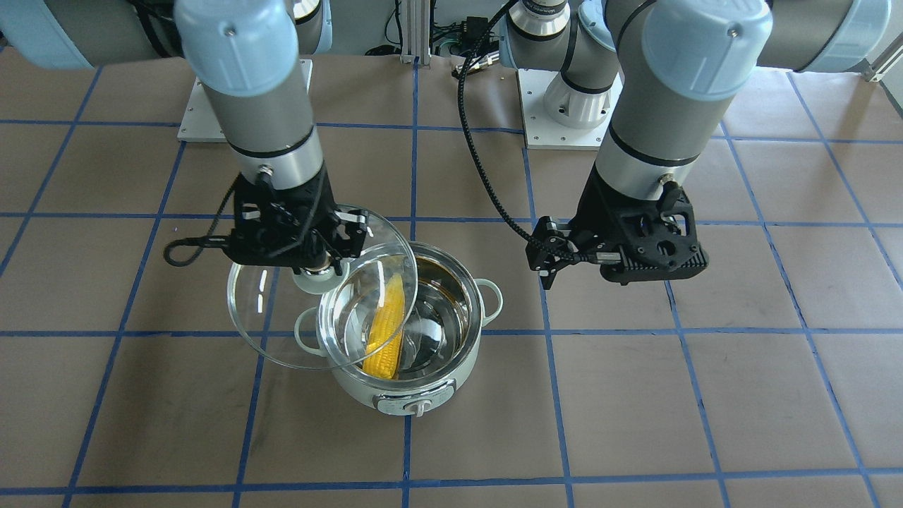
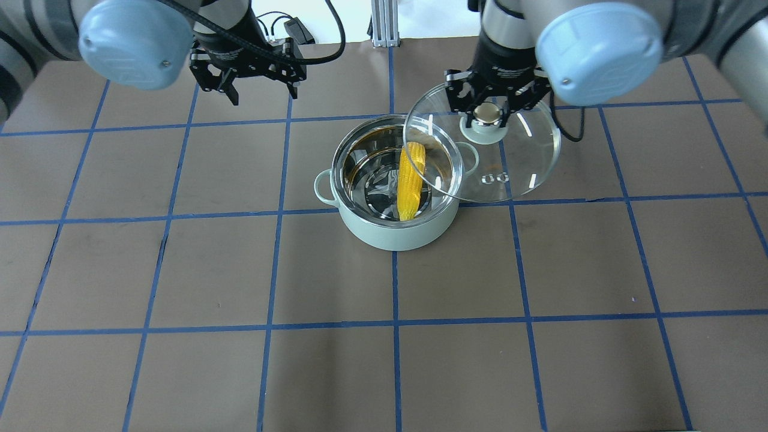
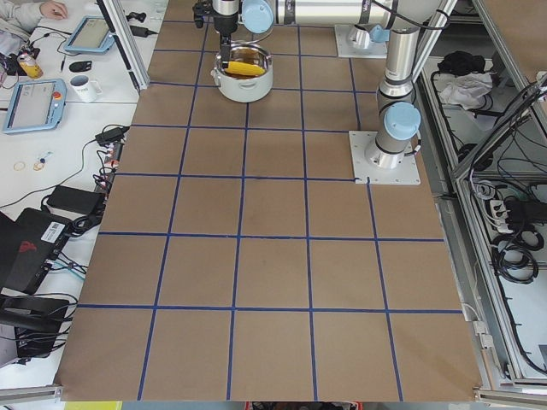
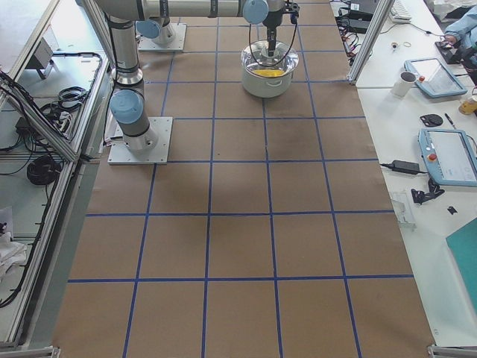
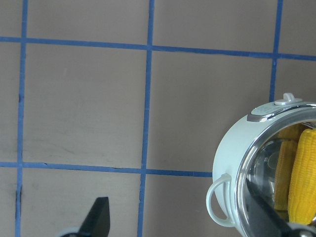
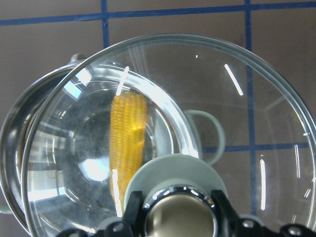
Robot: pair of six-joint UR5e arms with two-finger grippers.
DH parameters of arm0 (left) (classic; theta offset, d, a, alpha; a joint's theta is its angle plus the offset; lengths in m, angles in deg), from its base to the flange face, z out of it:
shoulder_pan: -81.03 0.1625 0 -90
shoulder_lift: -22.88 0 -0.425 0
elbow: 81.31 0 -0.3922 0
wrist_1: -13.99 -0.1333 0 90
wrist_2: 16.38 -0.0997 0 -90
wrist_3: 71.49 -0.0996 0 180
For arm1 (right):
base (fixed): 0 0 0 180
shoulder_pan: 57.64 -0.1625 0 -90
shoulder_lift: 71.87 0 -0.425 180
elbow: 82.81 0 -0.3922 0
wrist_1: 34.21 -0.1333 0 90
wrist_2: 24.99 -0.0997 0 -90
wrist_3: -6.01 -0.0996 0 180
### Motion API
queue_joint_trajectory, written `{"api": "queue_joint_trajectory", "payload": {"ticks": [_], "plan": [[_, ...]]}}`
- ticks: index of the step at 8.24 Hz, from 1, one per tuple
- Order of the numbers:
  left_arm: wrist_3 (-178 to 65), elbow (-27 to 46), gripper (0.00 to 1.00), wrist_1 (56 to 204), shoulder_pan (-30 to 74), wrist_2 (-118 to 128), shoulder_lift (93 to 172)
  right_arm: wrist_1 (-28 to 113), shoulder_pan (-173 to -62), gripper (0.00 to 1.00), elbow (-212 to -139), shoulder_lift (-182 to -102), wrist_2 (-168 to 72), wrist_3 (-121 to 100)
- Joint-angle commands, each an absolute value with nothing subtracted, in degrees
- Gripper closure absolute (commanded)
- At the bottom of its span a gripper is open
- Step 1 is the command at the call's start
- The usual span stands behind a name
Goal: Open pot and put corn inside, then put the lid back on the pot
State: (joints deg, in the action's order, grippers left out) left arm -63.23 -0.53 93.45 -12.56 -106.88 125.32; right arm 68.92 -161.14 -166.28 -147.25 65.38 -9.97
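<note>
The pale mint pot (image 2: 393, 237) stands open on the table with the yellow corn (image 2: 411, 180) lying inside on the steel bottom. My right gripper (image 2: 487, 114) is shut on the knob of the clear glass lid (image 2: 516, 156). It holds the lid tilted in the air, overlapping the pot's rim on my right side. In the right wrist view the lid (image 6: 247, 113) covers the corn (image 6: 128, 133). My left gripper (image 2: 262, 93) is open and empty, behind and left of the pot. Its wrist view shows the pot (image 5: 232, 148) at the lower right.
White arm base plates (image 1: 557, 106) sit at the table's back. A black cable (image 1: 487, 176) hangs by my left gripper. Blue tape lines grid the brown table. Operators' side tables with tablets (image 4: 447, 153) and a mug (image 3: 84, 86) lie beyond the table's far edge.
</note>
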Motion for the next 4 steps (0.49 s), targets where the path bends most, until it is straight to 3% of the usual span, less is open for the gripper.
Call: {"api": "queue_joint_trajectory", "payload": {"ticks": [1, 4], "plan": [[-63.66, -0.19, 0.00, 93.97, -11.60, -107.53, 122.73, 72.84, -167.14, 0.81, -163.49, -141.04, 65.54, -16.48], [-63.75, 0.34, 0.00, 96.42, -11.69, -107.52, 120.96, 73.11, -168.30, 0.81, -163.93, -139.63, 65.54, -17.19]]}}
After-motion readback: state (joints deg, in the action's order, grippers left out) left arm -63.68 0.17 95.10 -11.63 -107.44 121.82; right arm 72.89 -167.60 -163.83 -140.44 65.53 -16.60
